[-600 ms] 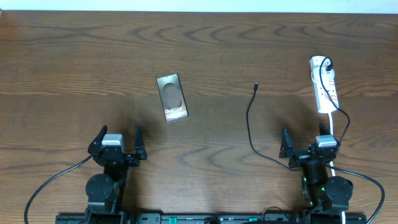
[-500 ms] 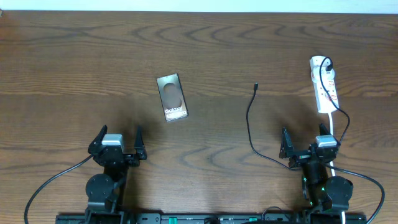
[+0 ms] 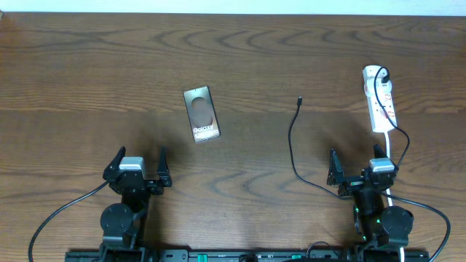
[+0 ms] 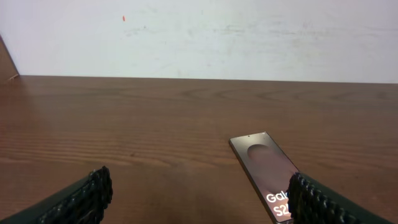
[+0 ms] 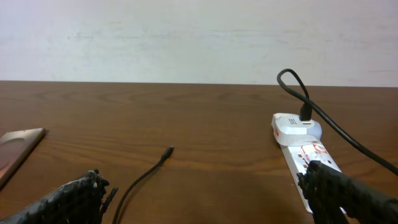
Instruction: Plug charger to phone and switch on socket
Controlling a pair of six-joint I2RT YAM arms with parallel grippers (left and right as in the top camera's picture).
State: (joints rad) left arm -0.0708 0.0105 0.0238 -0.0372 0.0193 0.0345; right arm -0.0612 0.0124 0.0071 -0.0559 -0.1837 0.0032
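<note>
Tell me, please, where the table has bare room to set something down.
Bare wood spans the far edge of the table, the left side beyond the phone, and the gap between phone and charger. It is crowded on the right, where the charger loops past the right gripper to the socket.

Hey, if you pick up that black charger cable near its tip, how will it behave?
Probably floppy: the cable lies in loose curves, so its tip would likely droop. It looks thin, so probably light, trailing behind rather than lifting whole.
</note>
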